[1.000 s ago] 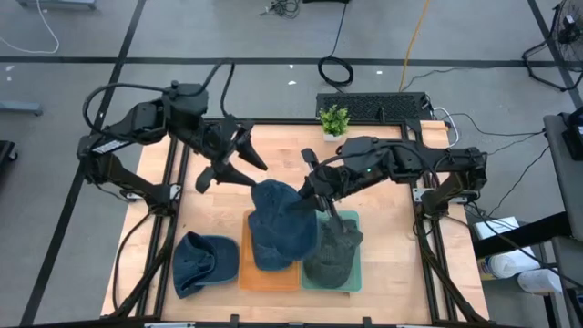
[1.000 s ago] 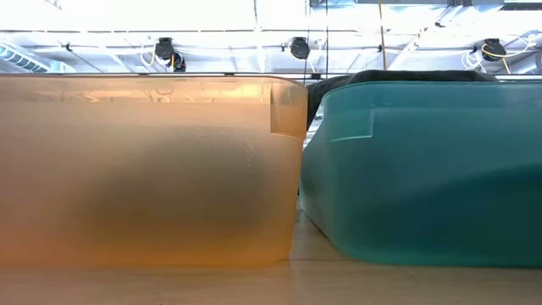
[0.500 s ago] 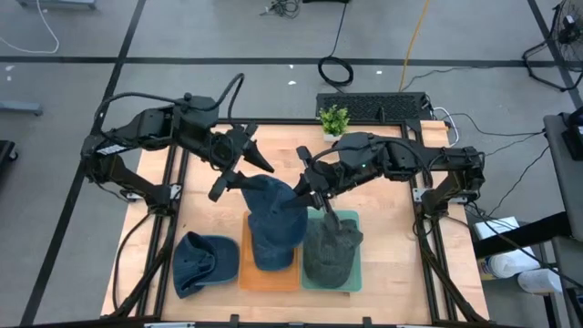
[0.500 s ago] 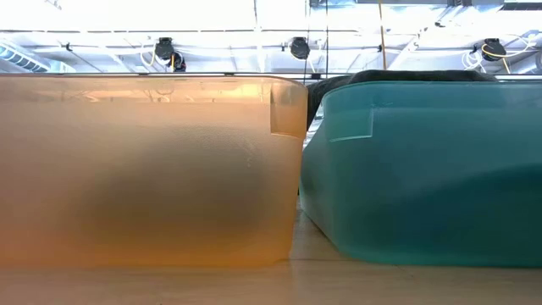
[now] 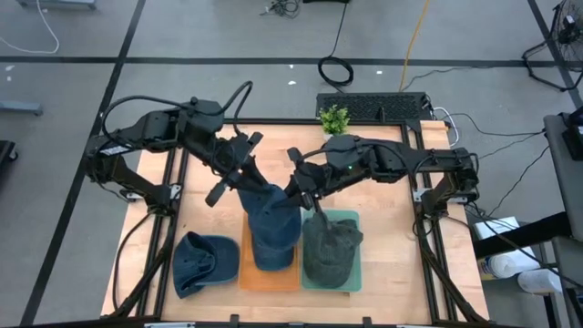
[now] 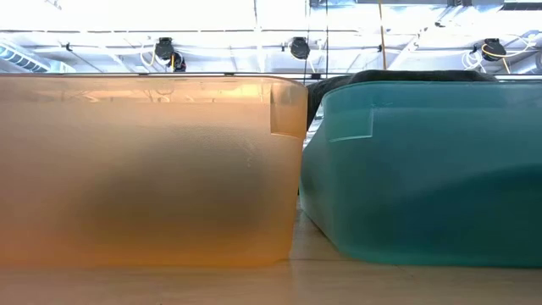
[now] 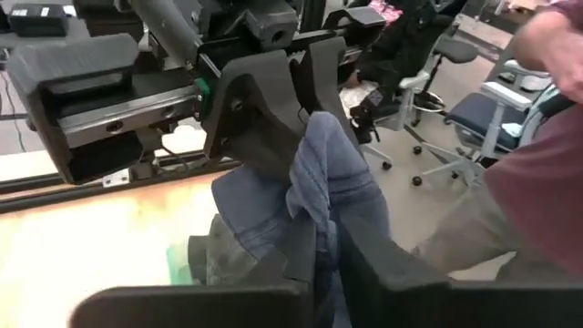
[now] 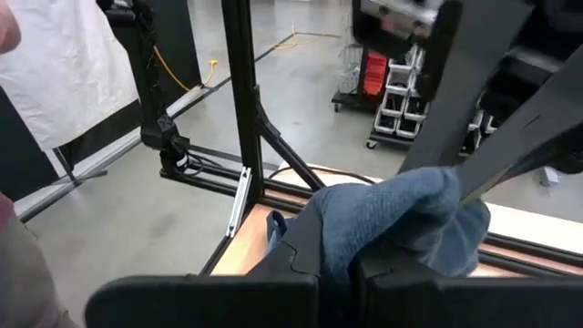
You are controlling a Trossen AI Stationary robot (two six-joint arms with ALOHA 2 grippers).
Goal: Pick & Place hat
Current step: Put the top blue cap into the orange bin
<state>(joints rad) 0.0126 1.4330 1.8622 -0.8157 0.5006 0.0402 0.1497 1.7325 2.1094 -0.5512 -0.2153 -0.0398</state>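
Observation:
A blue denim hat (image 5: 271, 223) hangs between my two grippers over the orange bin (image 5: 248, 275); its lower end reaches down into the bin. My left gripper (image 5: 244, 175) is shut on the hat's upper left edge and my right gripper (image 5: 297, 185) on its upper right edge. The hat also shows in the left wrist view (image 7: 332, 173) and the right wrist view (image 8: 392, 219). A grey-green hat (image 5: 328, 251) lies in the teal bin (image 5: 353, 219). A second blue hat (image 5: 205, 262) lies on the table at the near left. My left gripper pinches a bunched fold of the hat's upper edge (image 7: 314, 214) between its two fingers, slanting down from the table's far left. The cloth hangs below the fingers in slack folds. My right gripper pinches the hat's opposite upper edge (image 8: 364, 232) between its two fingers, slanting down from the table's right. The hat hangs below, lifted at the top.
The orange bin (image 6: 144, 169) and teal bin (image 6: 423, 169) stand side by side at the table's near edge. A small green plant (image 5: 333, 118) stands at the far edge. A person shows beyond the table in the left wrist view (image 7: 537, 173).
My left gripper has gone toward the table's right and my right gripper toward its left, so they stand closer together. The blue hat, held by my right gripper alone before, is now held by both and hangs in folds over the orange bin.

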